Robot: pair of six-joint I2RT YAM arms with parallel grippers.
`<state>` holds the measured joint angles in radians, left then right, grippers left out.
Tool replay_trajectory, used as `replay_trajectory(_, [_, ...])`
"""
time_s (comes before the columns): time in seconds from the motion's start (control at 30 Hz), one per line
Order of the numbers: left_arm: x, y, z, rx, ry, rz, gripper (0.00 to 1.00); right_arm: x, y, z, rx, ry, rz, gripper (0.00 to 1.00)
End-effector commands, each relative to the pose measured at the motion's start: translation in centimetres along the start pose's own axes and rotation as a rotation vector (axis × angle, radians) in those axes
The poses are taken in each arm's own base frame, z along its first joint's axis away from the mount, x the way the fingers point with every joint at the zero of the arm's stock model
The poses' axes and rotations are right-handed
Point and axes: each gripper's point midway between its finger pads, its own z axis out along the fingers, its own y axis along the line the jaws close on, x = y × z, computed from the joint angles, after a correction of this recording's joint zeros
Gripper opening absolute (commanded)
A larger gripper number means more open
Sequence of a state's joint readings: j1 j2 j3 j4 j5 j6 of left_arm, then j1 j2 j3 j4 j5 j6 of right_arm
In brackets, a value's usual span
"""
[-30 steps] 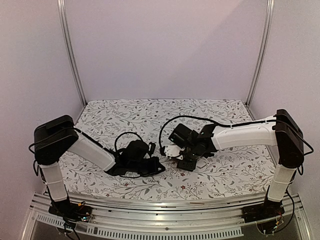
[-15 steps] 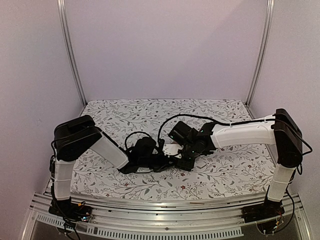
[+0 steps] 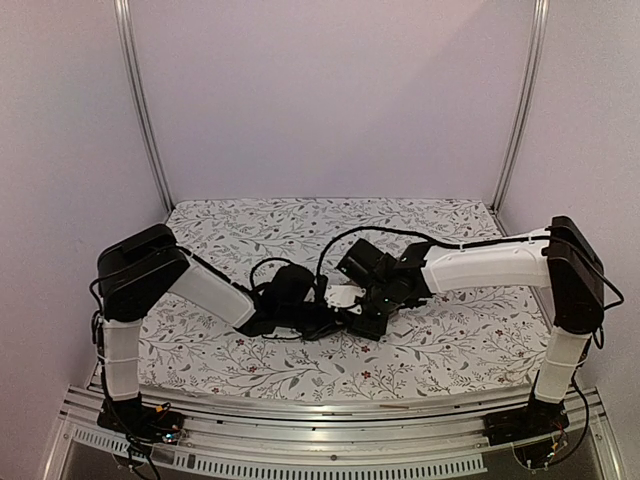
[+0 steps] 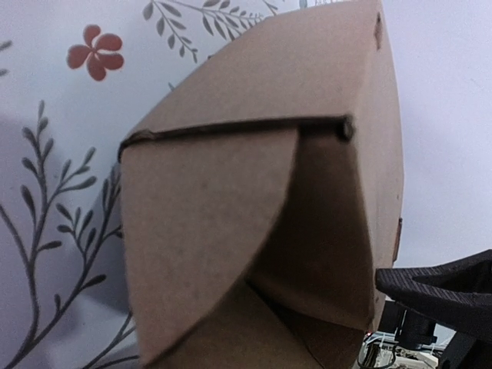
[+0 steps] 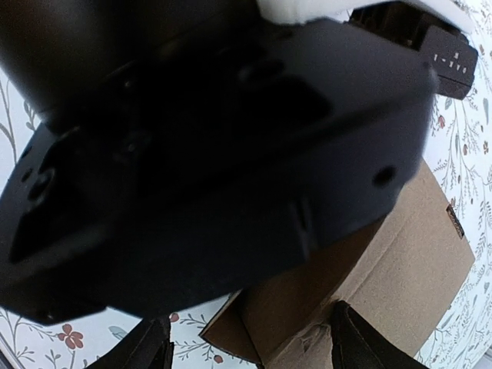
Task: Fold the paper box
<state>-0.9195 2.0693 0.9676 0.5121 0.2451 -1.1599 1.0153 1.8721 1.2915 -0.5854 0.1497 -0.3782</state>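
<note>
Paper box [image 4: 254, 215]: brown cardboard, curved flaps.

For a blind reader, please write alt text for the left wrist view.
A brown cardboard box fills the frame, its curved flaps folded inward. Behind it lies a white tablecloth printed with leaves and a red flower; a black part shows at lower right.
</note>
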Motion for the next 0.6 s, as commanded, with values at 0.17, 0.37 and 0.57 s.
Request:
replay_trajectory(0.17, [-0.8,-0.7,-1.6,-0.048,-0.013,0.058,0.0,4.5,1.0,0.5,-0.182,0.094,0.099,0.69])
replay_trajectory(0.37, [-0.2,0.0,-1.8,-0.089,0.005,0.079,0.0,4.0,0.3,-0.2,-0.165,0.066,0.103,0.72])
replay_trajectory(0.57, [0.0,0.5,-2.1,-0.12,0.016,0.095,0.0,3.2,-1.8,-2.5,-0.119,0.008,0.146,0.76])
